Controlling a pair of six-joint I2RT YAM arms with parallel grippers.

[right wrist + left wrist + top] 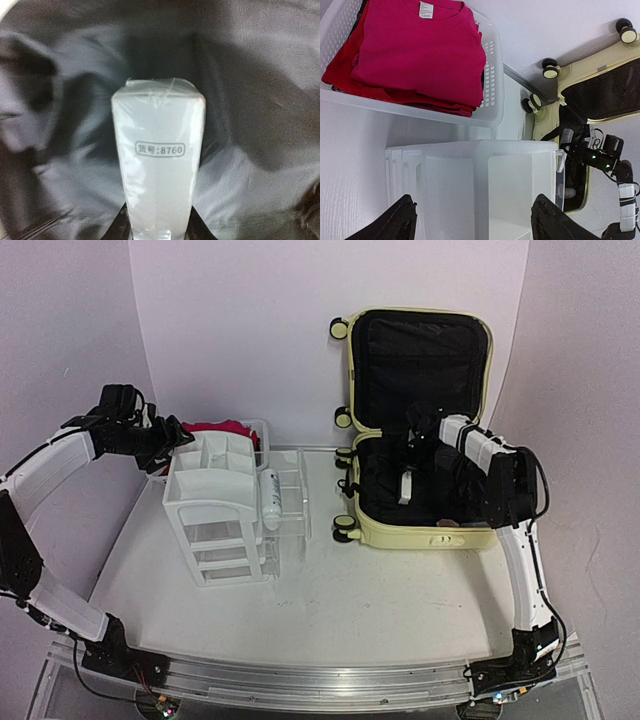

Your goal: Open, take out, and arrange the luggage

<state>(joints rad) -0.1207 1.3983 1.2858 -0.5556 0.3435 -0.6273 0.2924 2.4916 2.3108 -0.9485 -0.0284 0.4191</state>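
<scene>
The luggage point(420, 350) is opened and partly unpacked; a box point(157, 150) inside is clamped by the right gripper point(159, 222), while the left gripper point(472, 207) is held apart.

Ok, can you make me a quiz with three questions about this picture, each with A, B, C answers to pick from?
1. What colour is the outside of the suitcase?
A. pale yellow
B. blue
C. green

2. Where are the red shirts?
A. in the suitcase
B. in the white basket
C. on the bare table

3. How is the suitcase right now?
A. zipped shut
B. upside down
C. open, with its lid standing up

Answers:
1. A, its shell and rim are pale yellow.
2. B, they lie folded inside the basket's holey white walls.
3. C, the black lining shows in both halves and the lid stands up at the back.
</scene>
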